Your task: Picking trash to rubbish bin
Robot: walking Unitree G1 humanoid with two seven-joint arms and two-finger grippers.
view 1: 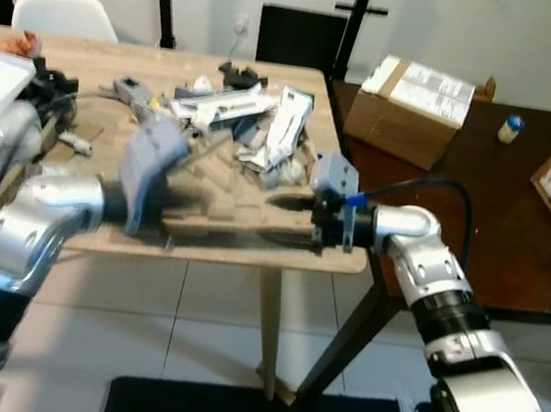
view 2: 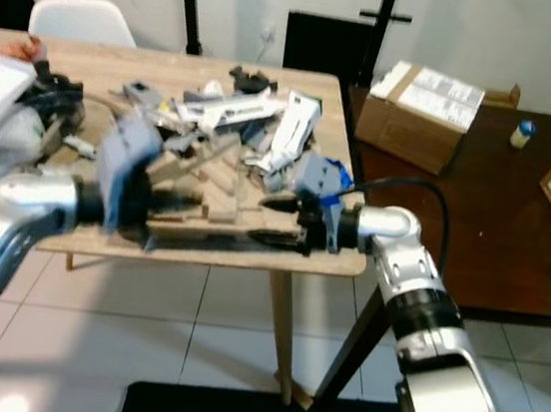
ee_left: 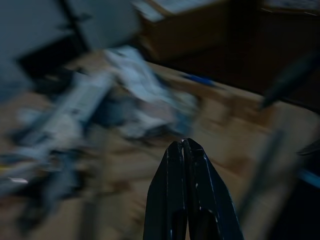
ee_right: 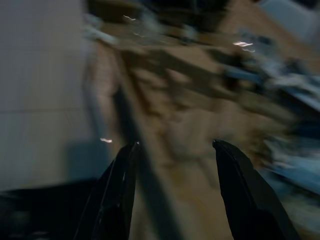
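Both our wrist views were smeared with motion blur, so the trash pile (view 1: 236, 121) of white wrappers and grey scraps, lying on the far middle of the wooden table (view 1: 339, 259), showed no readable print. The white labels on the cardboard box (view 1: 413, 107) on the dark table (view 1: 493, 233) to the right were too small to read. Our left gripper (ee_left: 186, 150) hovered over the near part of the table with its fingers pressed together on nothing, while our right gripper (ee_right: 175, 150) reached in at the table's near right edge with its fingers spread wide.
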